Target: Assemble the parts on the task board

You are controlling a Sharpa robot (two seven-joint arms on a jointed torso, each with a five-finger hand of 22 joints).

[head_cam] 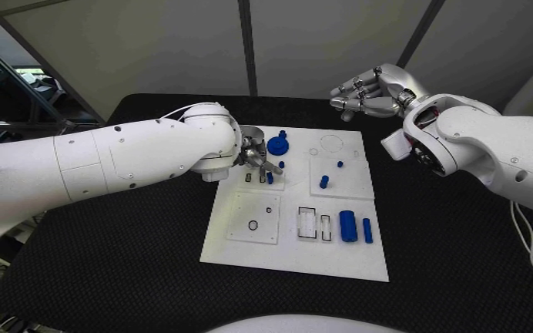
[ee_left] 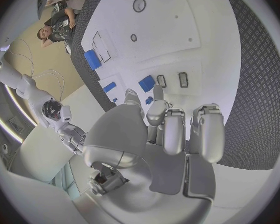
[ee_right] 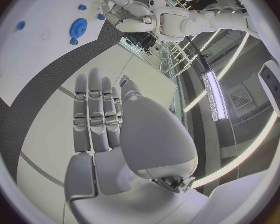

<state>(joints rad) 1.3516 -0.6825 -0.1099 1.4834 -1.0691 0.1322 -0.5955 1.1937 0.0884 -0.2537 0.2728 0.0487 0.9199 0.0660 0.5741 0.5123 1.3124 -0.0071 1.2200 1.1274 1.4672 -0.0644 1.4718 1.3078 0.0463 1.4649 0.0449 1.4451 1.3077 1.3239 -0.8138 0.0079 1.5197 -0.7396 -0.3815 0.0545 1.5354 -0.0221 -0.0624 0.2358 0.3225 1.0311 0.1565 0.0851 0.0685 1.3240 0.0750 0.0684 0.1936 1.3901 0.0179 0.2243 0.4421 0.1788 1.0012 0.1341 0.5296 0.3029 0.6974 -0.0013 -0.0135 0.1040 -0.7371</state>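
Note:
The white task board [head_cam: 291, 252] lies in the middle of the black table. My left hand [head_cam: 258, 162] is low over its left side, by two small slots [ee_left: 183, 79]. A small blue part [ee_left: 149, 100] sits on the board below its fingertips, not held. Just past the tips stands a blue block [ee_left: 147, 83]. A blue gear [head_cam: 276, 146] and a peg [head_cam: 283, 133] lie further back. My right hand [head_cam: 372, 92] is raised beyond the board's far right corner, fingers straight [ee_right: 96, 109], holding nothing.
Toward the board's near right lie a blue cylinder [head_cam: 347, 226] and a thin blue bar [head_cam: 367, 230]. A short blue piece [head_cam: 324, 181] and a tiny one [head_cam: 340, 164] sit mid-right. Empty rectangular recesses [head_cam: 308, 223] and round holes [head_cam: 253, 225] mark the near half.

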